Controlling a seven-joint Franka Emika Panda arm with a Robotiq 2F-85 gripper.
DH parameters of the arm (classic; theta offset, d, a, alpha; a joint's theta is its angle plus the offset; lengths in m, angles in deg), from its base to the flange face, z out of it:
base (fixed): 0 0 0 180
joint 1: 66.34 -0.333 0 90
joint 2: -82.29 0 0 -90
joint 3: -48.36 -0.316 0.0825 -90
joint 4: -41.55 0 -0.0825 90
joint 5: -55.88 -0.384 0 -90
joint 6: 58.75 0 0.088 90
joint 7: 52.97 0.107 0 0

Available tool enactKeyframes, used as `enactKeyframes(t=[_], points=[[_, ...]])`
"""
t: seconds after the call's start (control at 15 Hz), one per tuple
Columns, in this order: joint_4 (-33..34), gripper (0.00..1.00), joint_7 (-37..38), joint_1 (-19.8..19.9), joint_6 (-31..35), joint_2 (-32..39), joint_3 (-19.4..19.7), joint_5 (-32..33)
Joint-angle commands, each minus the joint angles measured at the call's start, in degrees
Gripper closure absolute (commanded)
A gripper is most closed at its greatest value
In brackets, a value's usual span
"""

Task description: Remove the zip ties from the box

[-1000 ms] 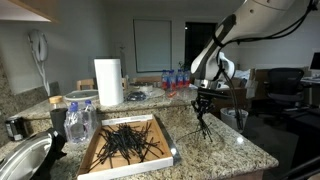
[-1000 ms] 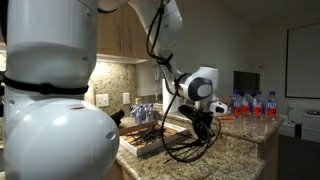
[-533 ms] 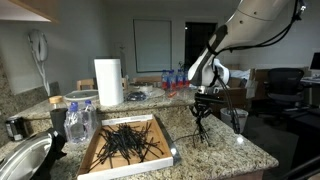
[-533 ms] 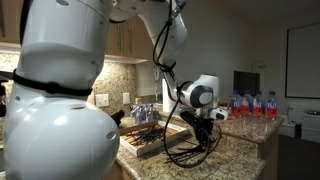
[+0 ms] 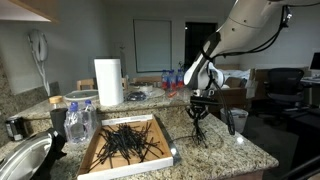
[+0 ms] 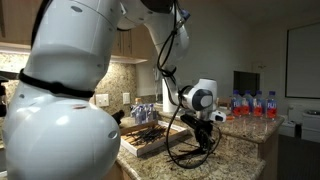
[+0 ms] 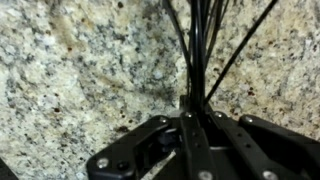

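A shallow cardboard box (image 5: 160, 158) on the granite counter holds a heap of black zip ties (image 5: 126, 140); it also shows in an exterior view (image 6: 143, 139). My gripper (image 5: 198, 104) hangs over the counter beside the box, to its right, shut on a bunch of black zip ties (image 5: 199, 128) whose ends fan out down to the counter. In the wrist view the jaws (image 7: 196, 118) are closed on the zip tie strands (image 7: 198, 40) above the speckled granite. In an exterior view the gripper (image 6: 207, 124) and held ties (image 6: 195, 150) show over the counter.
A paper towel roll (image 5: 108, 82) stands behind the box. A plastic bottle (image 5: 78, 122) and a round metal pan or lid are beside the box. Water bottles (image 6: 254, 104) stand at the counter's back. The counter edge (image 5: 262, 152) lies near the gripper.
My gripper has moved slightly down and toward the box with the bunch of zip ties, whose ends now spread on the counter.
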Motion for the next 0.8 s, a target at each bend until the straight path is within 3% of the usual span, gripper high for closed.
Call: enactKeyframes(t=[0.0, 0.27, 0.4, 0.73], points=[[1.1, 0.81, 2.6, -0.8, 0.1, 1.0, 0.3, 1.8], [1.3, 0.59, 2.7, -0.9, 0.2, 1.3, 0.3, 2.0], [1.3, 0.35, 2.7, -1.0, 0.3, 1.2, 0.3, 2.1], [-0.3, 0.02, 0.9, -1.0, 0.7, -0.8, -0.7, 0.8]])
